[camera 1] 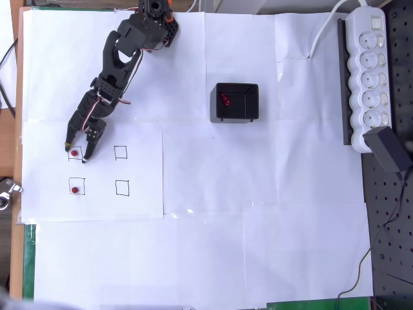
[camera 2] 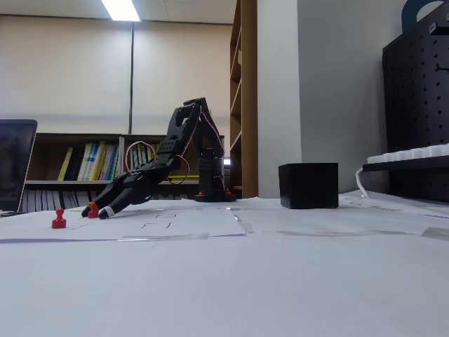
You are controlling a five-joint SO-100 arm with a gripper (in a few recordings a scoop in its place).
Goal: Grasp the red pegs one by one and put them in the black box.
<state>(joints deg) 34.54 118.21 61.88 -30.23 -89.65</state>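
At left in the overhead view, the open gripper (camera 1: 75, 151) straddles a red peg (camera 1: 75, 154); the box (camera 1: 236, 103) holds another.

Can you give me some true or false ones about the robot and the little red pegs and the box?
1. The gripper sits around a red peg in the upper left drawn square. True.
2. The black box has nothing in it. False: a red peg lies inside, as the overhead view shows.
3. Another red peg stands in the lower left drawn square. True.
4. The two right-hand drawn squares each hold a peg. False: both are bare.
5. The white power strip lies next to the gripper. False: it lies at the far right edge in the overhead view, beyond the box.
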